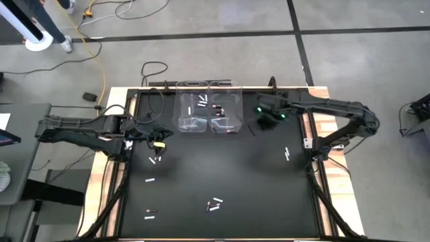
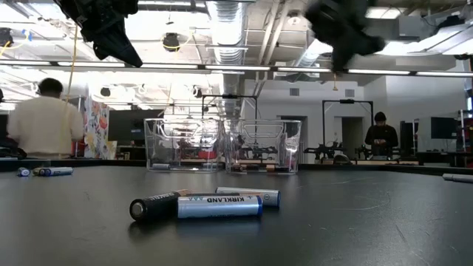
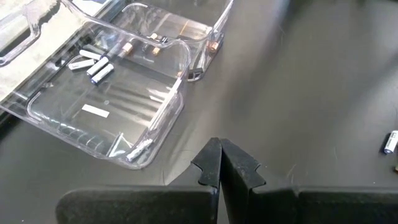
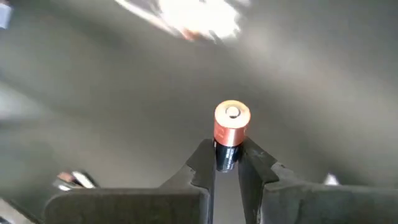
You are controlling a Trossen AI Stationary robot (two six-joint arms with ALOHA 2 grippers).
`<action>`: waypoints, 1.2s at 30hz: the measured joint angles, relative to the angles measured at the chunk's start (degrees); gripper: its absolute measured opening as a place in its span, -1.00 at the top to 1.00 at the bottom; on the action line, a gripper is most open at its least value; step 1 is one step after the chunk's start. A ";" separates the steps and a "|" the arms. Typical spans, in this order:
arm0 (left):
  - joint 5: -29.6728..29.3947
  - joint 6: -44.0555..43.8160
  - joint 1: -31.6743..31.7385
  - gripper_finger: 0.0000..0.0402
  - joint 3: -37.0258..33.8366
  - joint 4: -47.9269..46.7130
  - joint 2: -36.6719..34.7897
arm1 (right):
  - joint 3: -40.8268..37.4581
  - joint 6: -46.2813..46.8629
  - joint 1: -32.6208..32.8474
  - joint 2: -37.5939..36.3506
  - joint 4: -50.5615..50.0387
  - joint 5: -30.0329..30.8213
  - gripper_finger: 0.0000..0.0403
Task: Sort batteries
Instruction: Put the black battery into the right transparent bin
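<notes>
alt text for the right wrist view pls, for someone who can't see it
The right gripper is shut on a dark battery with a copper end, which stands up between its two dark fingers with the copper end pointing toward the camera. Everything behind it is a grey blur with a bright patch.

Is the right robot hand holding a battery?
Yes. The right gripper is shut on a copper-topped battery, pinched between its fingers.

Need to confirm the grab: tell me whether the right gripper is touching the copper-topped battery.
Touching. The right wrist view shows the right gripper pinching the copper-topped battery between both fingers.
</notes>
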 joint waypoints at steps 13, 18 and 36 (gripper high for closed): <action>0.00 -0.20 0.00 1.00 0.00 0.00 0.00 | 35.39 -19.75 -7.92 31.96 1.48 1.53 0.72; 0.00 -0.28 0.00 1.00 0.00 -0.02 0.00 | 40.10 -22.37 -10.66 41.25 -1.17 1.09 0.72; -2.72 0.22 0.00 1.00 0.00 -0.29 0.00 | 40.33 -25.40 -12.62 51.81 -2.82 -1.91 0.65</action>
